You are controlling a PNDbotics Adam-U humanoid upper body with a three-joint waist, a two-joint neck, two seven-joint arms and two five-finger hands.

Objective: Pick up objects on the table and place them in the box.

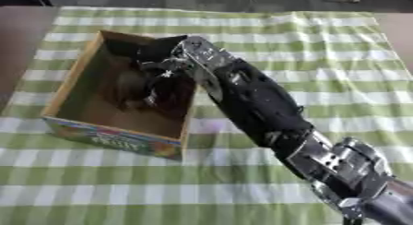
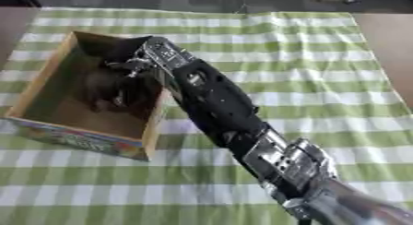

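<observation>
The right arm (image 1: 258,104) comes in from the lower right corner and stretches diagonally across the desk, ending over the cardboard box (image 1: 68,83) on the left side. The right hand (image 1: 161,65) is down inside the box, past the near-right wall, with its fingers pointing down toward the box floor. Honestly it's just a dark tangle in there: the fingers look curled downward, but I can't tell how far open the hand is or whether it has hold of anything. There's a dark shape (image 1: 129,88) under the fingers near the middle of the box, but it blends with the hand and the shadows, so I can't say if it's an object or just shadow.

The box itself is open-topped, brown inside, with a colourful printed front face (image 1: 113,139) toward the robot. It sits a bit askew on a green and white checked cloth (image 1: 322,49) that covers the desk. The bare brown desk (image 2: 387,39) shows past the cloth's right edge, and also at the top left.

On the cloth outside the box I don't see any loose objects in either view. The left hand doesn't show up anywhere.
</observation>
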